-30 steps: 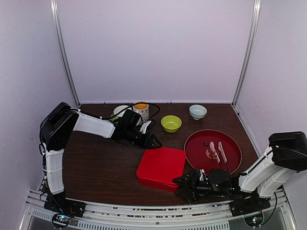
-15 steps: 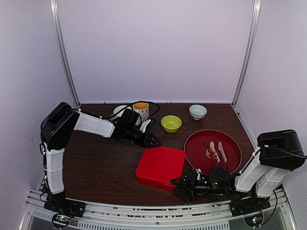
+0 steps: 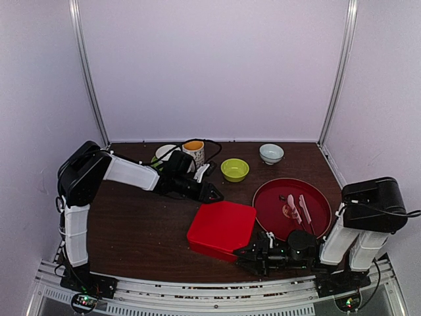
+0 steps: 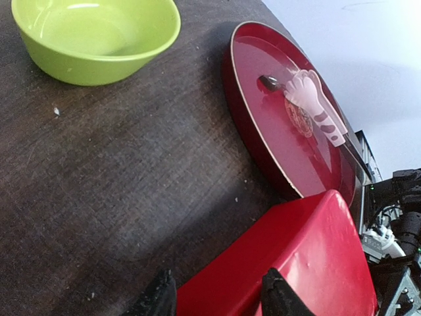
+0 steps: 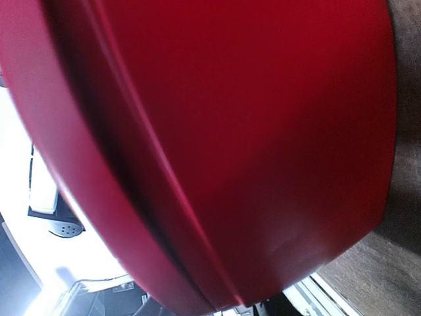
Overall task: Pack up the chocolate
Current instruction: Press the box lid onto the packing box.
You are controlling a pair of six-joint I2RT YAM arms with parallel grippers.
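A closed red box (image 3: 220, 229) lies in the middle of the table. My left gripper (image 3: 214, 195) is open at its far left corner; in the left wrist view the gripper (image 4: 217, 299) has its fingertips (image 4: 158, 297) on either side of the box's edge (image 4: 296, 263). My right gripper (image 3: 245, 253) is low at the box's near right corner; the box (image 5: 250, 131) fills the right wrist view and the gripper's fingertips show at the bottom edge. One dark chocolate (image 4: 268, 82) lies on the round red tray (image 4: 289, 164), by the pink tongs (image 4: 316, 105). Other chocolates are not visible.
The tray (image 3: 319, 220) sits right of the box with the pink tongs. A green bowl (image 3: 235, 169), a pale bowl (image 3: 271, 153), an orange-filled mug (image 3: 193, 151) and a white dish (image 3: 164, 153) stand along the back.
My right arm has folded in and its gripper has pressed closer against the box's near right corner; the box has shifted slightly. The left arm has barely moved.
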